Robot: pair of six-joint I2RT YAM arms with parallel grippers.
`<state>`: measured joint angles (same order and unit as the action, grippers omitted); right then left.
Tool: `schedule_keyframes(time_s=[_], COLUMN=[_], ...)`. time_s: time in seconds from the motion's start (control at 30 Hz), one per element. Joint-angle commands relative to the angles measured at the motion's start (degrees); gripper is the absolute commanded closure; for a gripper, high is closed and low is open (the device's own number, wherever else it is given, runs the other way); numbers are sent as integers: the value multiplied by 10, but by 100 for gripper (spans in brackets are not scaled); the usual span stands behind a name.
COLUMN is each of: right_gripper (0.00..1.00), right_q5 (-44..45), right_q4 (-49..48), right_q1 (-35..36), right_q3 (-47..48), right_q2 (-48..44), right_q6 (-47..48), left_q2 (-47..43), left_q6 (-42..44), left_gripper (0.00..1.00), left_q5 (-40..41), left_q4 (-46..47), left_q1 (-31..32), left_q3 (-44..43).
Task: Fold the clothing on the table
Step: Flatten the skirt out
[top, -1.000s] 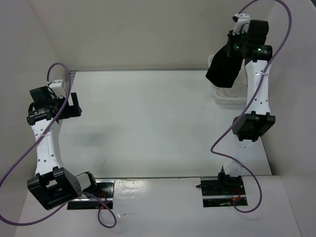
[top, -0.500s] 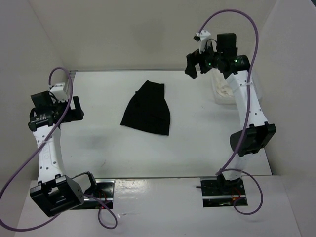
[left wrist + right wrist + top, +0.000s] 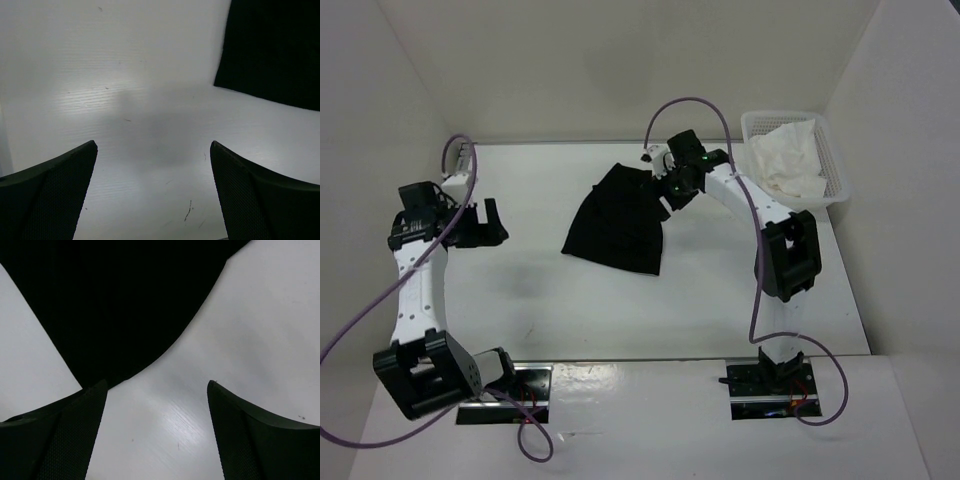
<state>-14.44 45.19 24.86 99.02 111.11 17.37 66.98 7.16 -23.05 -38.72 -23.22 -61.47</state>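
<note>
left claw (image 3: 485, 225) and right claw (image 3: 668, 192) spread, nothing folded

left one hangs empty by the table's (image 3: 720, 300) left edge. clothing (image 3: 615, 222) lies mid-table toward the far edge, with the right claw over its right edge. likely next: pinch a hem. basket (image 3: 832, 150) of white cloth (image 3: 785, 165) sits in the far right corner; nothing blocks.

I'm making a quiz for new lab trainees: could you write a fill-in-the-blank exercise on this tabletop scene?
1. The clothing on the table is ___ in colour.
2. The basket holds a crumpled ___ cloth.
3. Of the left gripper and right gripper, the one closer to the clothing is the ___.
4. Both grippers' jaws stand ___, holding nothing.
Missing words: black; white; right; open.
</note>
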Motion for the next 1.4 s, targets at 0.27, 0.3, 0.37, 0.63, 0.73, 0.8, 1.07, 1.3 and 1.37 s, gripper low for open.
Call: schedule_keyframes(time_s=[0.27, 0.3, 0.37, 0.63, 0.73, 0.8, 1.07, 1.3, 1.37], right_gripper=[21, 19, 18, 18, 18, 18, 17, 17, 17], right_q5=[-15, -6, -6, 2, 8, 8, 8, -11, -17], right_q4=[-37, -37, -37, -26, -20, -20, -20, -15, -20], right_q1=[-11, -11, -11, -11, -11, -11, -11, -11, -11], right_q3=[-73, -81, -106, -153, -166, -179, -196, -207, -215], right_q2=[-37, -44, -67, -125, -131, -138, -154, -159, -159], right_q6=[-11, -11, -6, 21, 21, 21, 21, 16, 1], left_q2=[189, 209, 227, 323, 356, 367, 396, 422, 428], left_q6=[-8, -17, -39, -75, -75, -75, -80, -75, -75], left_gripper=[14, 16, 23, 29, 31, 32, 33, 49, 63], left_q5=[13, 13, 5, -9, -38, -44, -44, -51, -56], left_q4=[77, 87, 113, 181, 181, 181, 205, 205, 205], left_q1=[227, 232, 232, 232, 232, 232, 238, 257, 262], left_q3=[-9, -9, -4, 7, -7, -8, -20, -28, -28])
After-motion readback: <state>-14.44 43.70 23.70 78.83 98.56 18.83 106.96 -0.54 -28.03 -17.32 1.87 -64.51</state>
